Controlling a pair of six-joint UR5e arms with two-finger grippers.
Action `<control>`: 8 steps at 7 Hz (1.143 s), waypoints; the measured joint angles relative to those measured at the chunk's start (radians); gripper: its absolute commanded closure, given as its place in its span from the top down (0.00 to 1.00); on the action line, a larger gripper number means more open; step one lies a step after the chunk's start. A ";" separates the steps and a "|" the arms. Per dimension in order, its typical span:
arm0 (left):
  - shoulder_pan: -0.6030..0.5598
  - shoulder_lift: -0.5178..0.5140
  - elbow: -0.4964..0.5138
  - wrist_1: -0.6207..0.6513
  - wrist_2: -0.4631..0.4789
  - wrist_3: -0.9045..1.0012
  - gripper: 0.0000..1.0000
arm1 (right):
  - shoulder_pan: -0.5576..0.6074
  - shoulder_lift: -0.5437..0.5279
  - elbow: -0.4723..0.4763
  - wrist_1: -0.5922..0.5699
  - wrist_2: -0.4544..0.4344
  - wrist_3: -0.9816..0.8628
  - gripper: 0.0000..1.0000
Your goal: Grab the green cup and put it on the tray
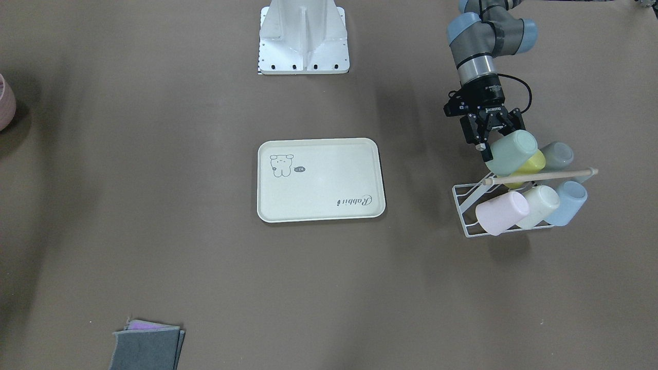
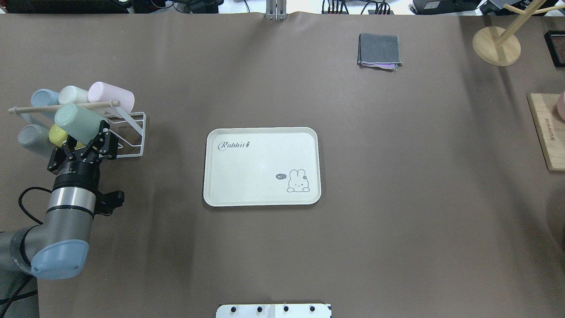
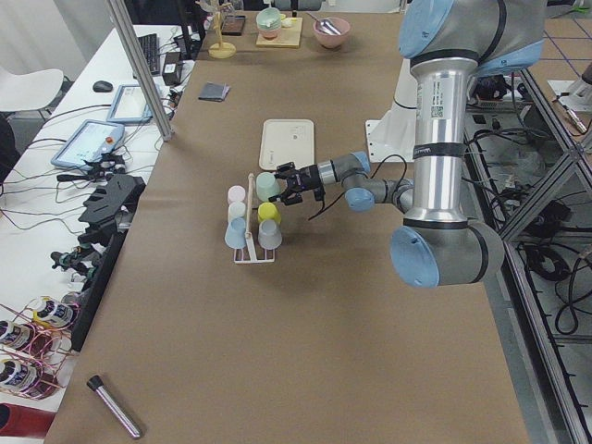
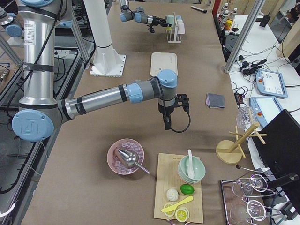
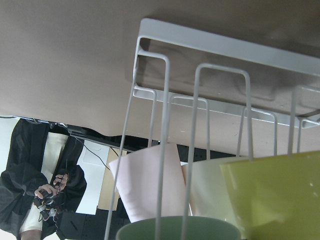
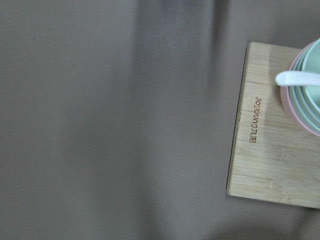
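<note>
Left end effector grips the green cup at the wire rack
Its fingers are spread cup-wide around the cup's open end; the cup lies tilted, just above the yellow-green cup; the tray sits well apart, mid-tabletop; the right end effector is wide open above the table.

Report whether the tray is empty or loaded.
Empty: the tray bears only its printed drawing and script; the green cup is at the rack.

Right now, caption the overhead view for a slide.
Left gripper at pale mint-green plastic cup on white wire rack.
</note>
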 measured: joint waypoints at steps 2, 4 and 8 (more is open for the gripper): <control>0.000 0.029 -0.053 -0.001 0.000 0.018 0.82 | 0.015 -0.003 -0.014 -0.028 0.047 -0.004 0.98; 0.000 0.060 -0.104 -0.012 0.000 0.025 0.82 | 0.024 0.002 -0.056 -0.026 0.038 -0.012 0.98; -0.002 0.061 -0.132 -0.130 -0.063 -0.255 0.81 | 0.091 0.019 -0.118 -0.023 0.003 -0.072 0.98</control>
